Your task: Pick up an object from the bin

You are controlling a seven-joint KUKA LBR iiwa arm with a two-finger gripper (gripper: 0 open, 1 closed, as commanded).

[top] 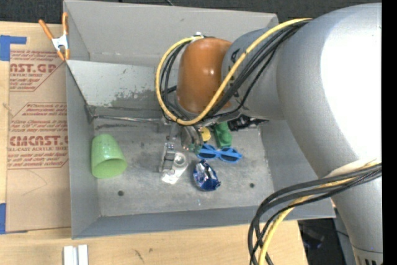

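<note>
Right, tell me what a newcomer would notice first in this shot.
The big silver arm, with its orange wrist cover, looms in from the right and reaches down to the middle of the grey bin. A pale green cup lies on its side, alone at the bin's left. Blue sunglasses and a crumpled blue thing lie just right of the arm's tip.

"Big arm (335, 90), isn't it? Smooth silver-grey, rounded like a barrel."

"Yes, and a glossy orange cover (201, 74) on its wrist, at nine o'clock from the bulk, looped round by yellow and black cables (162, 84)."
</note>
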